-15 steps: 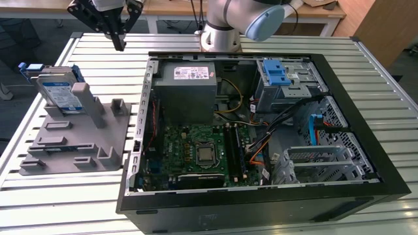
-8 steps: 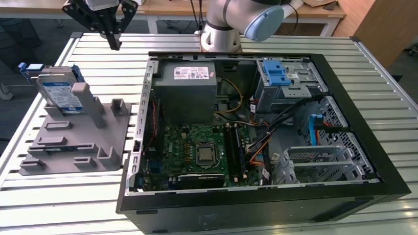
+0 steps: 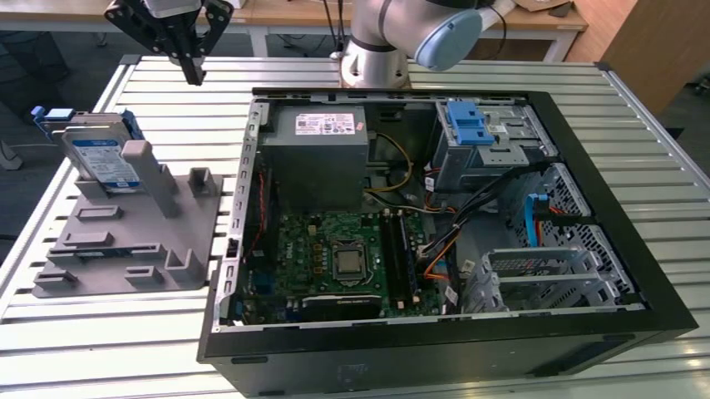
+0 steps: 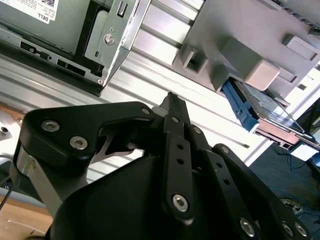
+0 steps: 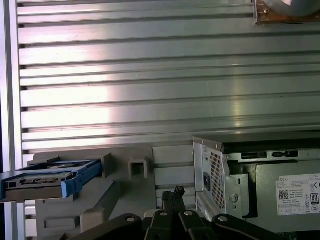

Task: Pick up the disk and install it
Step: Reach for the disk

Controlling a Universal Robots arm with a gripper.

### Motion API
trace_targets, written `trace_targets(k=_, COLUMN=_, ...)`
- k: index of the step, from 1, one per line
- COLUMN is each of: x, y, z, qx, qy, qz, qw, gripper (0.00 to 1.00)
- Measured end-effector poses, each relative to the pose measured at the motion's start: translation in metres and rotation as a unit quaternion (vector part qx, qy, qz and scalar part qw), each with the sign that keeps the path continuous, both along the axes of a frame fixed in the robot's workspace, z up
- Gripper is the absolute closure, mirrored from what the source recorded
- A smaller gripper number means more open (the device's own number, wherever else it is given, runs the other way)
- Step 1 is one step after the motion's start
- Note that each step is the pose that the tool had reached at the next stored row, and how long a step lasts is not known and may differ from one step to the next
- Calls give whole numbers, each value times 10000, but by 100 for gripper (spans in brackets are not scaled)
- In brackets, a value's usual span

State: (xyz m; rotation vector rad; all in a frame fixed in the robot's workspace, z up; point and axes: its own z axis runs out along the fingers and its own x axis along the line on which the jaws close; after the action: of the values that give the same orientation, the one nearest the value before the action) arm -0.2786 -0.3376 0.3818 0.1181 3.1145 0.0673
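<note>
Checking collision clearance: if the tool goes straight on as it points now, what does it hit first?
The tool would most likely meet the bare slatted table, in the gap between the grey fixture and the computer case, not the disk; depth is unclear.

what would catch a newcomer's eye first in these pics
The open black computer case fills the middle of the exterior view, its green motherboard laid bare. At that view's left, the disk in its bright blue carrier stands on edge in a grey fixture. The black gripper hangs near that view's top left, fingers shut and empty, apart from the disk.
</note>
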Motion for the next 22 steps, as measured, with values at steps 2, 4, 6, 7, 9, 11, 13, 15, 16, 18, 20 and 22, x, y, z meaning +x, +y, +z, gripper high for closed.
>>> trace_targets(k=2, x=-1, y=0, z=0, qx=0, qy=0, qz=0, qw=10000, gripper=89)
trace_targets(k=4, x=-2, y=0, z=0, qx=0, qy=0, qz=0, qw=10000, gripper=89)
trace_targets(k=6, x=-11, y=0, z=0, qx=0, qy=0, qz=-1, qw=10000, gripper=89)
trace_targets(k=7, x=-19, y=1, z=0, qx=0, qy=1, qz=-1, qw=10000, gripper=89)
trace_targets(k=9, x=-40, y=3, z=-1, qx=0, qy=0, qz=0, qw=10000, gripper=89)
trace_targets(k=11, x=-64, y=6, z=-2, qx=0, qy=0, qz=0, qw=10000, gripper=89)
trace_targets(k=13, x=-91, y=10, z=-4, qx=0, qy=0, qz=0, qw=10000, gripper=89)
trace_targets(k=15, x=-122, y=17, z=-6, qx=0, qy=0, qz=0, qw=10000, gripper=89)
trace_targets(k=16, x=-144, y=23, z=-7, qx=0, qy=0, qz=0, qw=10000, gripper=89)
trace_targets(k=18, x=-188, y=36, z=-10, qx=0, qy=0, qz=-1, qw=10000, gripper=89)
trace_targets(k=20, x=-207, y=41, z=-11, qx=0, qy=0, qz=-1, qw=10000, gripper=89)
trace_targets(k=22, x=-207, y=40, z=-11, qx=0, qy=0, qz=0, qw=10000, gripper=89)
